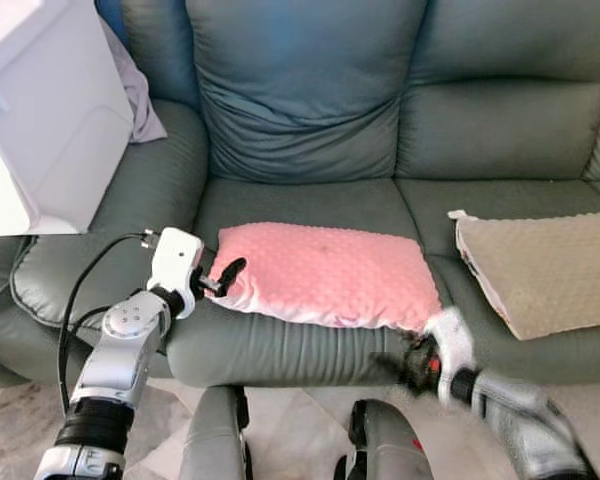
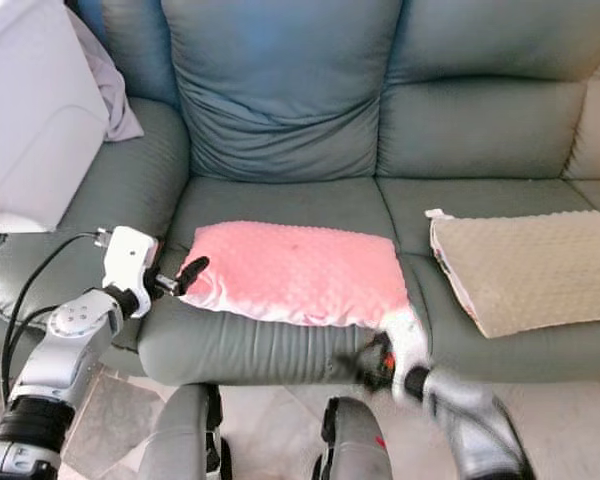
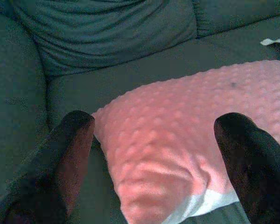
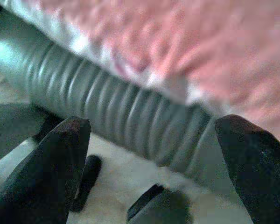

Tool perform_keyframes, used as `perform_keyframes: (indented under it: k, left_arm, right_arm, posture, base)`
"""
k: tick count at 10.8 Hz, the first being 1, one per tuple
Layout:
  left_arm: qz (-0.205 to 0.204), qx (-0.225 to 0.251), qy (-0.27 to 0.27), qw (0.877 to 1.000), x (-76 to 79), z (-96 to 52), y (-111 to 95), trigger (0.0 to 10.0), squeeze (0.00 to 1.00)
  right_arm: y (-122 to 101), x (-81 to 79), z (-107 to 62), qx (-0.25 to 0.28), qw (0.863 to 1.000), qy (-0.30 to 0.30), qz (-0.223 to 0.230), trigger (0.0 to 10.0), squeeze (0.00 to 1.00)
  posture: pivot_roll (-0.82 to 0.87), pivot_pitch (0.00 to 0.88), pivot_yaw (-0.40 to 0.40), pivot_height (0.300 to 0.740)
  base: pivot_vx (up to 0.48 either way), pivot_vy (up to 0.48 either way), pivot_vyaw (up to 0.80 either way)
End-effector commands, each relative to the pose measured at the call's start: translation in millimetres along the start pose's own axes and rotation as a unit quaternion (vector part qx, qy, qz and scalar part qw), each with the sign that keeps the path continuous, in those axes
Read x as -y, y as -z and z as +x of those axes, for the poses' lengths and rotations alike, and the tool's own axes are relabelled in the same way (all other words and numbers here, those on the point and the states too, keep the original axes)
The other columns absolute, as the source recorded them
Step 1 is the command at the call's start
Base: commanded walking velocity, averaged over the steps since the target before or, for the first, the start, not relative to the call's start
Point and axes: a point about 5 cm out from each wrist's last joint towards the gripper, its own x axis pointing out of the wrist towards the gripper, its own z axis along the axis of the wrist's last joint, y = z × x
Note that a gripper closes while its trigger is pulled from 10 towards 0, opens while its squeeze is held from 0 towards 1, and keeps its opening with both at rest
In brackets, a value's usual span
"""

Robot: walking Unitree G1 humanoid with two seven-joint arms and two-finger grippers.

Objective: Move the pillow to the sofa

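Observation:
A pink dimpled pillow (image 1: 325,273) with a white underside lies flat on the left seat of the grey-green sofa (image 1: 300,130). My left gripper (image 1: 223,277) is open at the pillow's left end, its fingers (image 3: 70,149) straddling that corner without closing on it. Blurred, my right gripper (image 1: 405,362) is open just below the sofa's front edge, under the pillow's right corner; the right wrist view shows the pillow (image 4: 177,42) above the seat's ribbed front.
A beige dimpled pillow (image 1: 540,268) lies on the right seat. A white cabinet (image 1: 40,110) stands over the sofa's left arm, with a pale cloth (image 1: 135,85) behind it. My legs (image 1: 215,435) stand close to the sofa front on a tiled floor.

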Motion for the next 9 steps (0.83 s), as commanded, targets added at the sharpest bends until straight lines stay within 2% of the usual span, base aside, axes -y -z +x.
perform_keyframes:
  k: [1, 2, 3, 4, 5, 6, 7, 8, 9]
  left_arm:
    - [0.010, -0.002, 0.000, 1.000, -3.8, -1.9, 0.2, 10.0, 0.00]
    - [0.005, 0.000, -0.012, 1.000, -10.4, -6.0, 0.5, 10.0, 0.00]
    - [0.003, 0.004, -0.019, 1.000, -12.7, -7.5, -1.1, 10.0, 0.00]
    - [0.003, 0.004, -0.021, 1.000, -13.0, -8.6, -0.6, 10.0, 0.00]
    - [0.003, 0.002, -0.021, 1.000, -11.7, -8.8, 1.0, 10.0, 0.00]
    - [0.001, 0.001, -0.019, 1.000, -11.1, -9.0, 2.1, 10.0, 0.00]
    - [-0.007, 0.006, -0.016, 1.000, -8.6, -8.0, 1.1, 10.0, 0.00]
    - [-0.006, 0.004, -0.014, 1.000, -5.5, -7.6, 2.7, 10.0, 0.00]
    - [-0.009, 0.004, -0.013, 1.000, -2.8, -6.5, 4.0, 10.0, 0.00]
  right_arm:
    - [-6.9, 6.5, -0.9, 0.013, 1.000, 0.015, -0.015, 10.0, 1.00]
    - [-28.2, 5.1, 4.2, 0.071, 0.997, 0.020, -0.033, 10.0, 1.00]
    - [-38.8, 2.9, 7.7, 0.100, 0.993, 0.034, -0.048, 10.0, 1.00]
    - [-38.0, 2.6, 10.1, 0.092, 0.993, 0.051, -0.059, 10.0, 1.00]
    - [-38.5, -0.1, 10.3, 0.115, 0.991, 0.049, -0.051, 10.0, 1.00]
    - [-44.3, -2.9, 7.1, 0.149, 0.985, 0.064, -0.062, 10.0, 0.60]
    - [-50.5, -5.9, 3.3, 0.177, 0.978, 0.085, -0.071, 10.0, 0.00]
    - [-49.4, -13.0, 3.2, 0.184, 0.978, 0.082, -0.045, 10.0, 0.00]
    - [-49.7, -19.7, 2.3, 0.194, 0.976, 0.079, -0.064, 10.0, 0.00]
  posture:
    - [0.00, 0.000, 0.009, 0.630]
    - [0.02, 0.000, 0.002, 0.630]
    - [0.02, 0.000, -0.001, 0.630]
    - [0.03, 0.000, -0.001, 0.630]
    - [0.02, 0.000, 0.003, 0.630]
    - [0.02, 0.000, 0.008, 0.630]
    - [0.01, 0.000, 0.011, 0.630]
    - [0.01, 0.000, 0.013, 0.630]
    - [0.00, 0.000, 0.014, 0.630]
  base:
    - [0.000, 0.000, 0.00]
    - [0.000, 0.000, 0.00]
    - [0.000, 0.000, 0.00]
    - [0.000, 0.000, 0.00]
    - [0.000, 0.000, 0.00]
    - [0.000, 0.000, 0.00]
    - [0.000, 0.000, 0.00]
    - [0.000, 0.000, 0.00]
    - [0.000, 0.000, 0.00]
